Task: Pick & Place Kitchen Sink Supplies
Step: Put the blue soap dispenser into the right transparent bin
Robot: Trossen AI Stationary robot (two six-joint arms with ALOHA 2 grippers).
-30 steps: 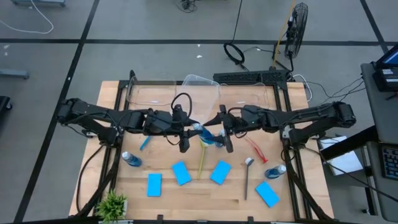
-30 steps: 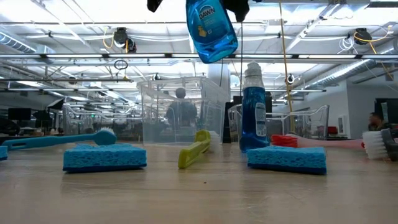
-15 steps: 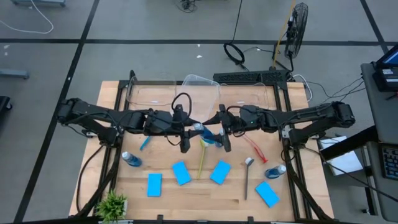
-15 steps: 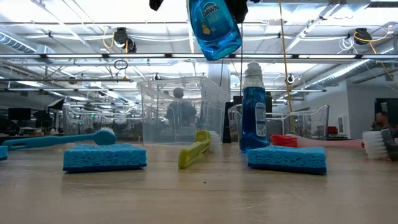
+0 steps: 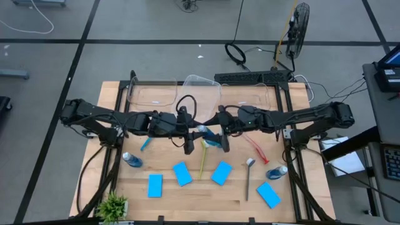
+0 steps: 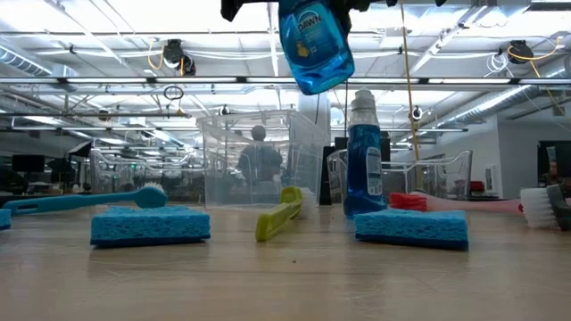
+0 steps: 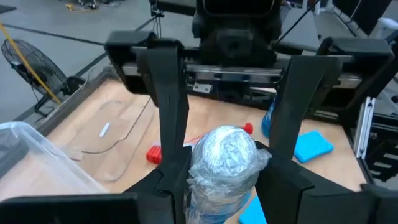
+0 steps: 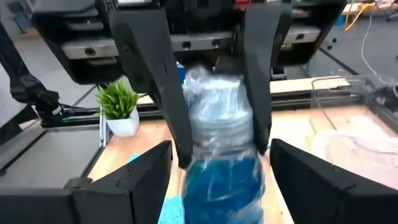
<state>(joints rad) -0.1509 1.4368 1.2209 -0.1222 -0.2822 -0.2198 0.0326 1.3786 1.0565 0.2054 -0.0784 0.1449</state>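
A small bottle of blue liquid point(image 5: 200, 130) point(image 6: 316, 45) hangs in the air over the table's middle, its cap wrapped in clear film point(image 7: 227, 155). My left gripper point(image 5: 189, 132) reaches in from the table's left and is shut on it. My right gripper point(image 5: 220, 134) faces it from the right, open, its fingers point(image 8: 134, 186) standing on either side of the bottle's body without touching. A second bottle point(image 6: 364, 160) stands upright on the table below. Two more bottles point(image 5: 131, 160) point(image 5: 276, 171) stand near the left and right edges. My left gripper pinches the bottle between its two fingers point(image 8: 171, 112) at the wrapped cap. It comes level from the table's left. The bottle is lifted clear and hangs cap up, its body tilted toward my right gripper.
Several blue sponges point(image 5: 182, 173) point(image 5: 221, 173) point(image 5: 155, 185) point(image 5: 268, 194) lie on the near half. The yellow point(image 5: 202, 159), grey point(image 5: 249, 178), red point(image 5: 256, 150) and blue point(image 5: 145, 144) brushes lie flat. Clear tubs point(image 5: 203, 87) stand at the far edge. A potted plant point(image 5: 112, 205) is at the near left corner.
My left gripper has carried the bottle a little toward the table's right and slightly down. My right gripper has moved only slightly toward the table's left, its fingers still around the bottle.
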